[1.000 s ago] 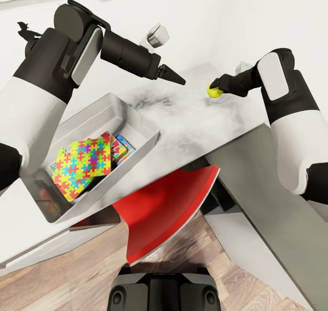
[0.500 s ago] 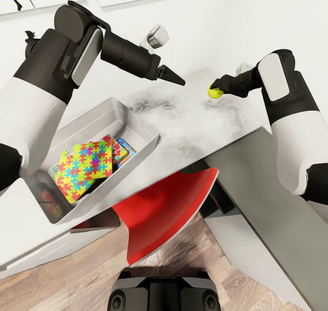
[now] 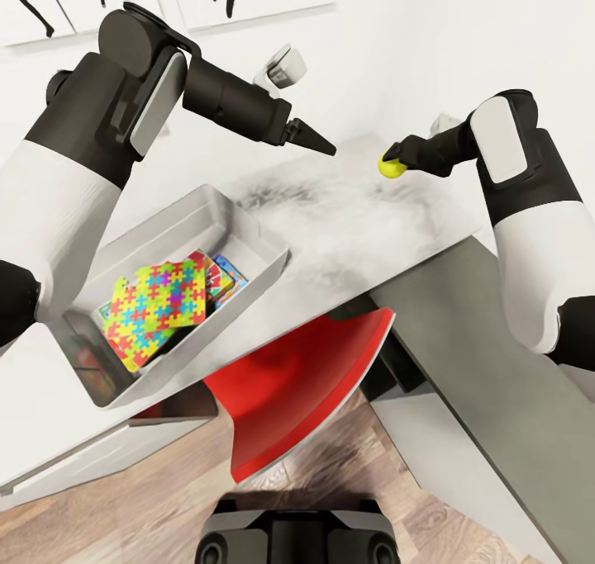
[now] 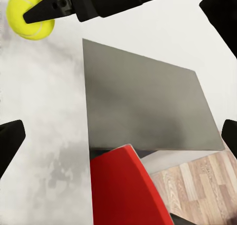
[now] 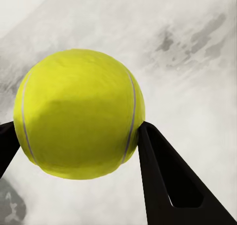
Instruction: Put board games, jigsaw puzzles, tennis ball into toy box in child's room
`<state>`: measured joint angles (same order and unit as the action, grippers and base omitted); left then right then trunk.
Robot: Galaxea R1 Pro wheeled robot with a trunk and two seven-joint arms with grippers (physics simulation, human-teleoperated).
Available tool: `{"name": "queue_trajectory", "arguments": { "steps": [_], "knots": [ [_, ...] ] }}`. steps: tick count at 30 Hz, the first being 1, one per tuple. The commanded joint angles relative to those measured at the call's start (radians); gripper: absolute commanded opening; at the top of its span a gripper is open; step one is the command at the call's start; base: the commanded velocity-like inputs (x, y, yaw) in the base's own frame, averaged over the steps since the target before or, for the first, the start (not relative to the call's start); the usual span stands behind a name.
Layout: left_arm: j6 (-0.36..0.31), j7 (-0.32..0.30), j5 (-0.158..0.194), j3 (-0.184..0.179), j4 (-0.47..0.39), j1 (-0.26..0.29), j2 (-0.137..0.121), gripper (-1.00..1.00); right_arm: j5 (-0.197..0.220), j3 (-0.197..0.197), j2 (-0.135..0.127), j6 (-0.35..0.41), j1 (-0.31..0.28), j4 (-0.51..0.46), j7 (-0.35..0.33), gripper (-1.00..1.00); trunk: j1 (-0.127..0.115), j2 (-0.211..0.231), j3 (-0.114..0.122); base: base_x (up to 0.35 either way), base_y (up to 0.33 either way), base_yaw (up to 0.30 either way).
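White walls with dark-figure prints back your head view; below them the pale, grey-smudged surface [image 3: 347, 217] runs from about 8 o'clock up to 2 o'clock, with plank floor [image 3: 124, 514] at 6 and 7 o'clock; a red chair [image 3: 289, 391] is tucked under the surface edge near the centre.

Your toy box [image 3: 165, 225] sits on the surface at about 9 o'clock from centre; inside it a jigsaw puzzle [image 3: 157, 308] lies tilted on top, with the corner of a printed game box [image 3: 230, 273] showing just beside it at the puzzle's 2 o'clock; what lies beneath them you cannot make out.

Your right gripper [image 3: 388, 164] is at about 1 o'clock in the head view, clamped on the ball [image 3: 387, 165]; your right wrist view shows the ball [image 5: 79, 114] pinched between both fingers [image 5: 168, 185], with the surface behind it; whether the ball touches the surface you cannot tell.

Your left gripper [image 3: 322, 144] hangs over the surface at 12 o'clock, between box and ball and apart from both; its fingers [image 4: 10, 141] stand wide apart in your left wrist view, holding nothing; that view also takes in the ball [image 4: 29, 15], the dark cabinet top [image 4: 143, 106] and the chair [image 4: 123, 190].
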<state>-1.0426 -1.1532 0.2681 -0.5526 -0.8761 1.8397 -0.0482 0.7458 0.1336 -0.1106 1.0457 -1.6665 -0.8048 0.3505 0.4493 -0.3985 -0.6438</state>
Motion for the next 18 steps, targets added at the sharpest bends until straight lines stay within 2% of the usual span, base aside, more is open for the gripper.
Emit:
{"name": "queue_trajectory", "arguments": {
  "steps": [1,18],
  "knots": [
    [-0.005,-0.002,0.002,-0.003,0.0,0.001,-0.001,1.0,0.014,0.004,-0.001,0.001,-0.001,-0.001,0.013,-1.0,0.001,-0.002,0.0,0.0,0.0,0.0],
    [-0.005,-0.002,0.0,-0.003,0.0,0.0,-0.003,1.0,0.014,0.004,0.0,0.001,-0.004,-0.001,0.013,-1.0,0.001,-0.002,0.029,0.0,0.0,0.0]
  ]
}}
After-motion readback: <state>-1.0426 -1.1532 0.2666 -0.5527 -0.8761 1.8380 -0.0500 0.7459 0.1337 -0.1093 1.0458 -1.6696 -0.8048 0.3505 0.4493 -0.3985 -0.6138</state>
